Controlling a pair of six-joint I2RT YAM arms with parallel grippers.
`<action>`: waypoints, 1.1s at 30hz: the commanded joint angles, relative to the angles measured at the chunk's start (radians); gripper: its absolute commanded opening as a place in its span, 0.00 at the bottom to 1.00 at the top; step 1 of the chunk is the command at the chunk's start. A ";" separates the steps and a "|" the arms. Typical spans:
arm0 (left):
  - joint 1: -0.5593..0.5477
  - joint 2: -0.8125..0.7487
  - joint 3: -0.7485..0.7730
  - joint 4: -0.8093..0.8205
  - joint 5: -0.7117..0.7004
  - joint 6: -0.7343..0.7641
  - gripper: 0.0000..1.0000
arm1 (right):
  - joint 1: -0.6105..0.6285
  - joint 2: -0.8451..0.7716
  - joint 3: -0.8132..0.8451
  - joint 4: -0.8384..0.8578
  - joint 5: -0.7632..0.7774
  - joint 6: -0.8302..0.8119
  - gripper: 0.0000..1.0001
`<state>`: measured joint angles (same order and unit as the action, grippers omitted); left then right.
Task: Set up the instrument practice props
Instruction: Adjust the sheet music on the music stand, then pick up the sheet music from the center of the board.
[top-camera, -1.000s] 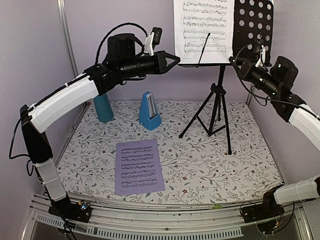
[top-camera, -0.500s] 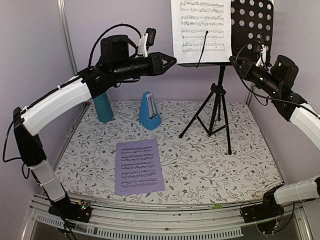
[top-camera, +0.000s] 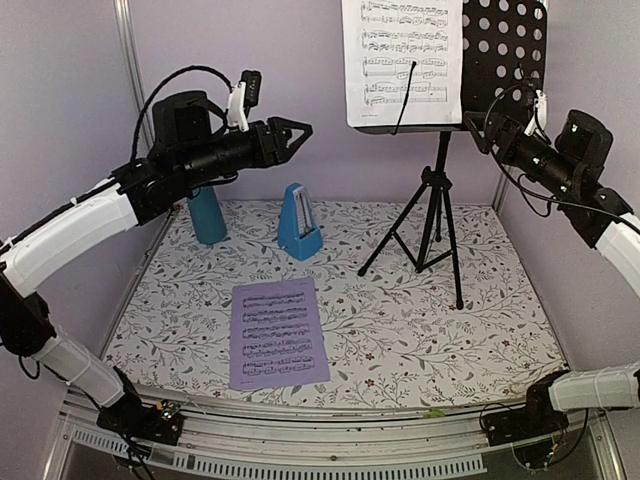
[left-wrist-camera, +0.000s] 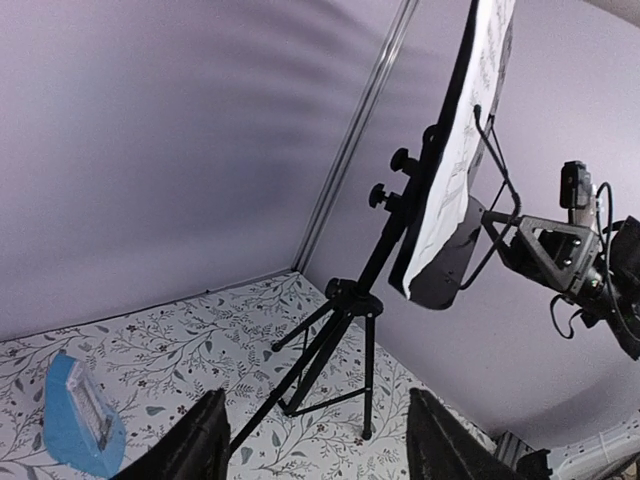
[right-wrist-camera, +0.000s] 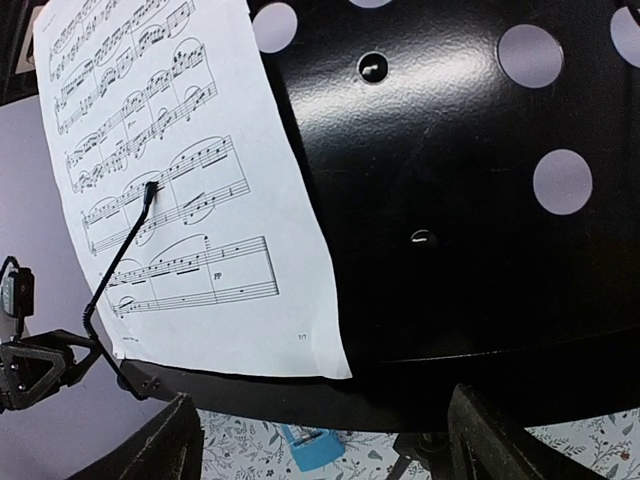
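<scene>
White sheet-music page (right-wrist-camera: 190, 150): printed notation

white page (top-camera: 403, 60) top: cut by frame | teal cup (top-camera: 207, 218) upper part: behind left arm (top-camera: 150, 185) | metronome (right-wrist-camera: 312, 447): left of music stand

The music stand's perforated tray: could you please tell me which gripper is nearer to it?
Right. The right gripper sits open close to the tray, facing its lower front edge; the left gripper, also open, hangs in the air well off to the tray's left.
</scene>
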<state>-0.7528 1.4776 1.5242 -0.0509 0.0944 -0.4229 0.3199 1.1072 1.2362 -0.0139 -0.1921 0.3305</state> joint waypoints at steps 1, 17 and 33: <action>0.029 -0.115 -0.145 0.002 -0.071 -0.046 0.65 | 0.002 -0.061 -0.060 -0.093 0.018 -0.010 0.91; 0.070 -0.407 -0.817 -0.208 -0.271 -0.439 0.71 | 0.088 -0.194 -0.531 -0.105 -0.039 0.184 1.00; 0.050 -0.277 -1.045 -0.151 -0.190 -0.589 0.71 | 0.284 -0.200 -0.648 -0.157 0.049 0.249 1.00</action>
<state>-0.6968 1.1419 0.4961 -0.2745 -0.1154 -0.9802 0.5457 0.8886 0.6079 -0.1921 -0.1768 0.5388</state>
